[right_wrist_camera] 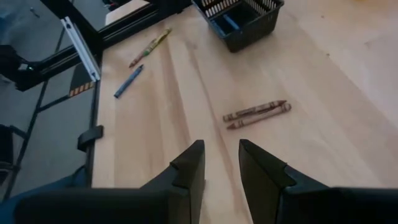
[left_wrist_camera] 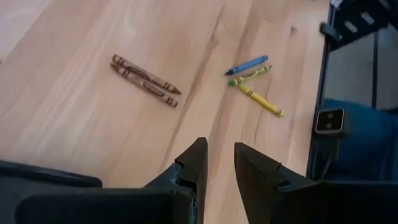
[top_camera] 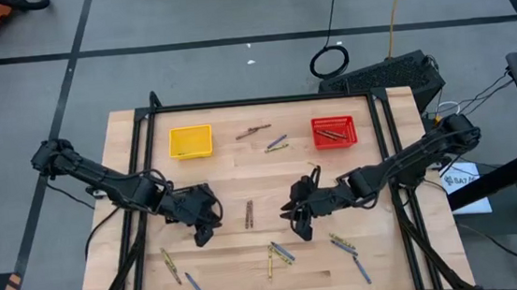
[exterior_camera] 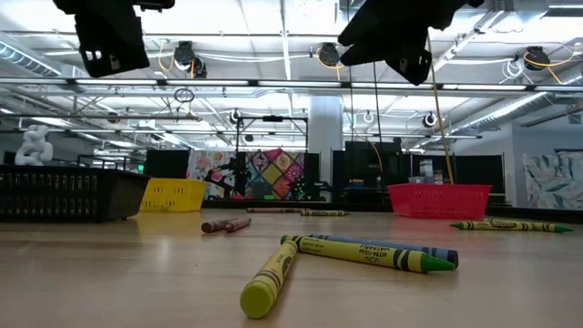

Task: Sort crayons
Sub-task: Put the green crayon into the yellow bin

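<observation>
An overhead camera is looking straight down on the whole table (top_camera: 243, 179). A table-level camera is facing across it into the room. Each wrist camera is peering close past its fingers, both taking in the same pair of brown crayons (left_wrist_camera: 145, 80) mid-table.

Open tabletop (top_camera: 243, 179) is left at centre between left gripper (top_camera: 202, 232) and right gripper (top_camera: 300, 224), interrupted only by a brown crayon pair (top_camera: 249, 213). 6 o'clock edge is cluttered by scattered crayons (top_camera: 277, 254); 12 o'clock blocked by yellow basket (top_camera: 191, 141) and red basket (top_camera: 333, 132).
</observation>
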